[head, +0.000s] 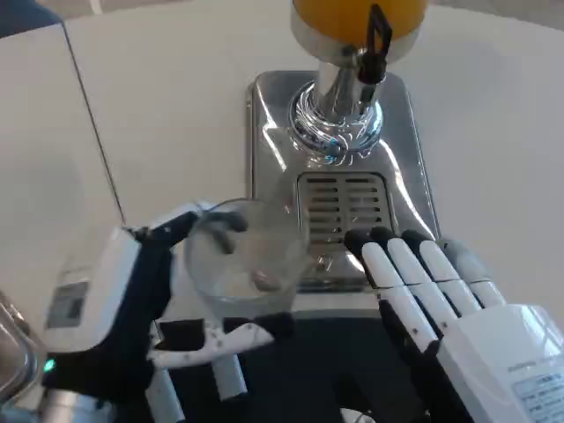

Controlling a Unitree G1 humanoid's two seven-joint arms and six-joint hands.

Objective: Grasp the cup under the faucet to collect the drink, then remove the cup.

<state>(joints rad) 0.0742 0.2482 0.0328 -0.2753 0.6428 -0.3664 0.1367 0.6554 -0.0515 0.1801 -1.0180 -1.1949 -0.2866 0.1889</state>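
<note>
A clear cup is clasped by the left hand near the drip tray; the right hand is held flat, fingers together, nothing in it.

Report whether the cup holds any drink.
Empty: the clear cup, held upright by the left hand, shows no orange liquid inside.

Cup in left hand

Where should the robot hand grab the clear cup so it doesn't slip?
Around its round side wall, coming from the left. The cup stands upright with its mouth open, and the left robot hand already wraps it from that side, leaving the top free for juice.
</note>
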